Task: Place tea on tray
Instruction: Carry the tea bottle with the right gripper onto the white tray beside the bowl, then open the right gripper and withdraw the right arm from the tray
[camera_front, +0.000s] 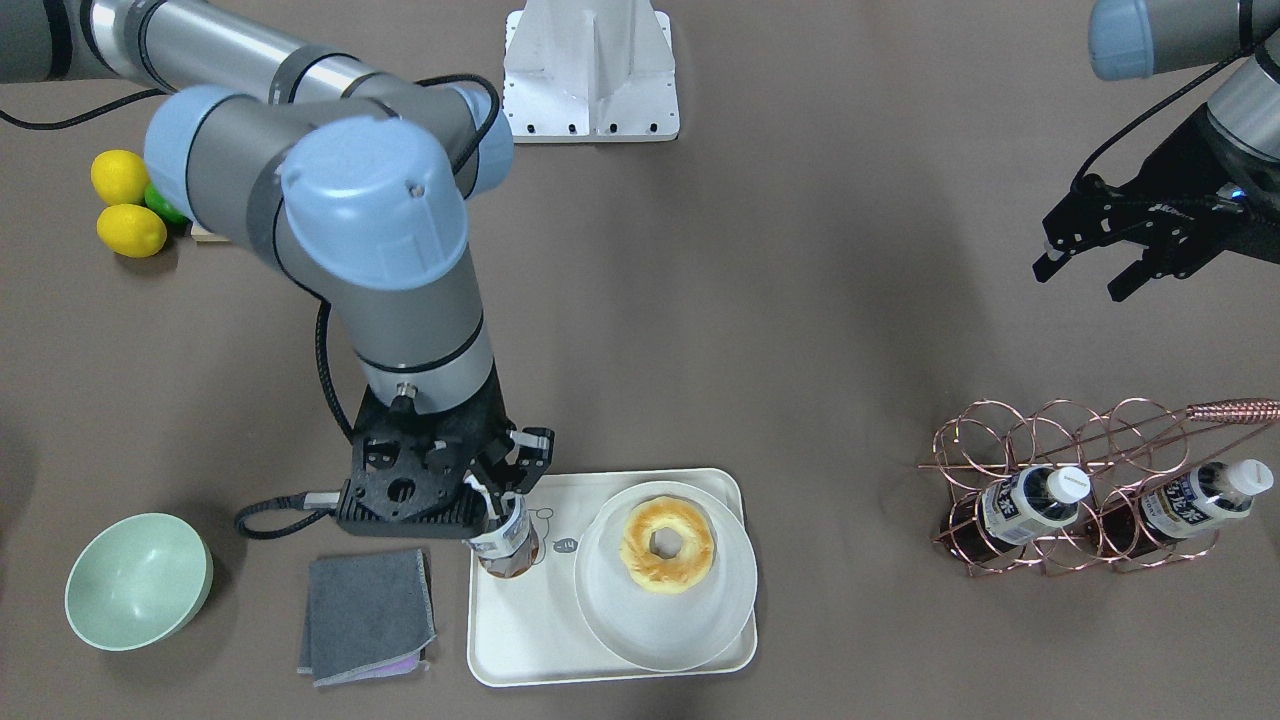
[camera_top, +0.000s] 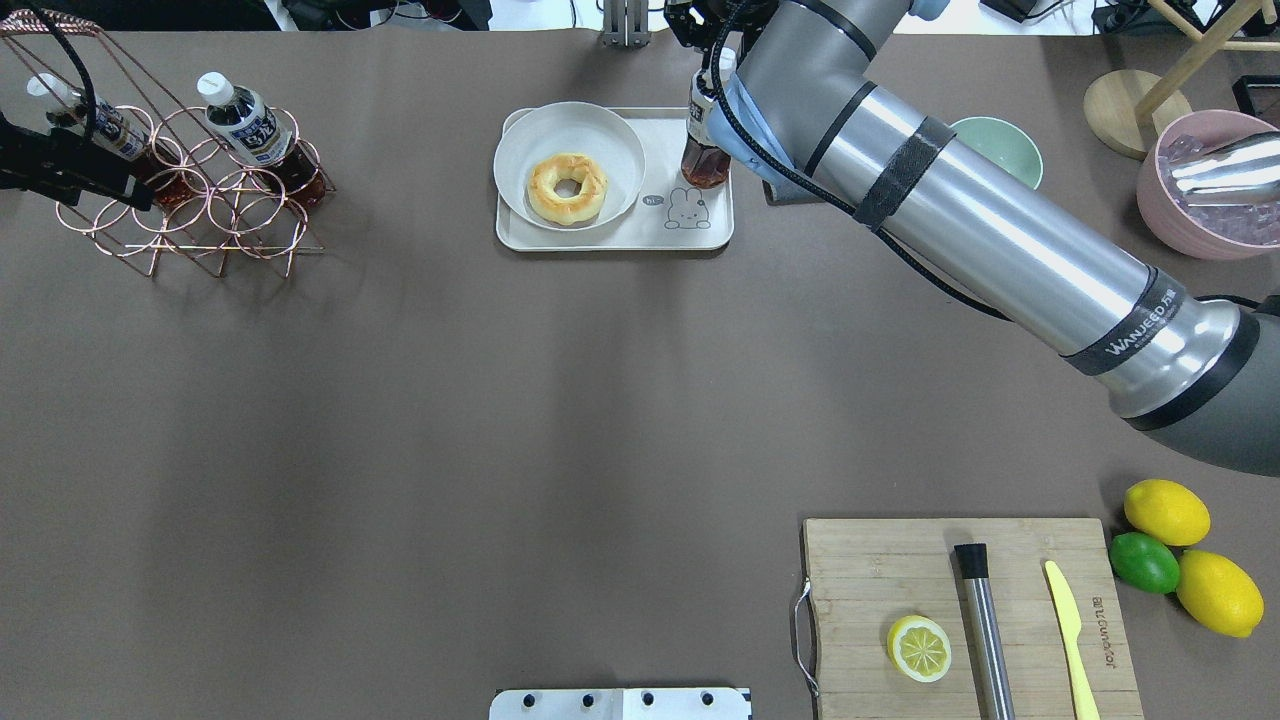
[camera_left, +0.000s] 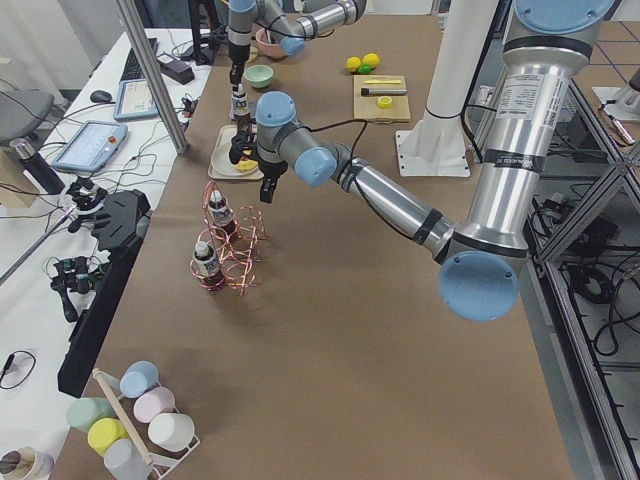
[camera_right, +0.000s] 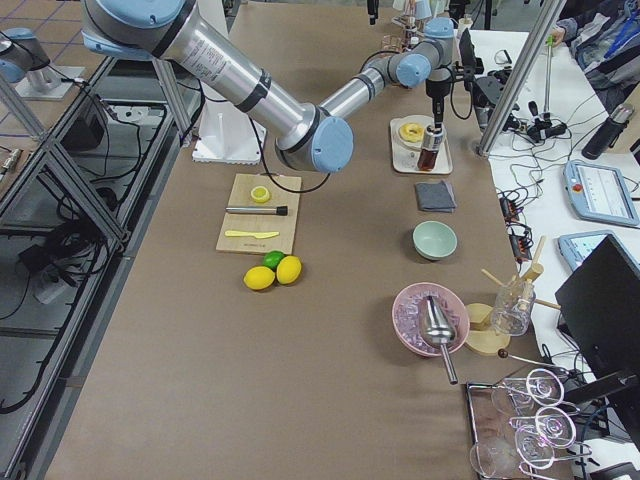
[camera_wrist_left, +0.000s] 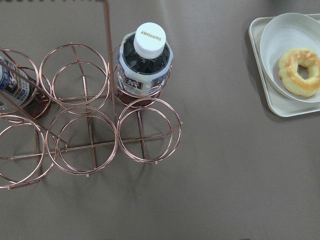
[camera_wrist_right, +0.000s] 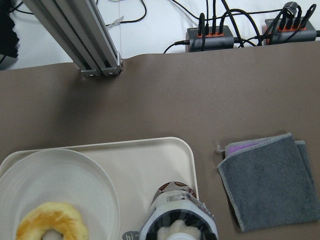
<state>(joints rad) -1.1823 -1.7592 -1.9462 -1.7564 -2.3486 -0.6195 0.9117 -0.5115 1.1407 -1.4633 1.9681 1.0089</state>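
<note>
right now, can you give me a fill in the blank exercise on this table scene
The tea is upright at the cream ___.
The white plate holds a ___.
The copper rack holds ___ bottles.
The left gripper hangs ___ and empty near the rack.
Missing words: tray; doughnut; two; open.

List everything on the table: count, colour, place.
cream rectangular tray: one, far side
clear plastic tea bottle, white cap: one, red-brown, upright at tray
round white plate: one, on tray, holding golden doughnut
matching tea bottles: two, in copper wire rack, left
mint-green bowl: one, beside folded grey cloth
wooden cutting board: one, near right; carries lemon half, steel rod, yellow knife
lemons: two, yellow, flanking green lime, beside board
pink bowl: one, right edge
right arm: jaws around tray bottle's top; grip unclear
left arm: jaws open, by rack
</note>
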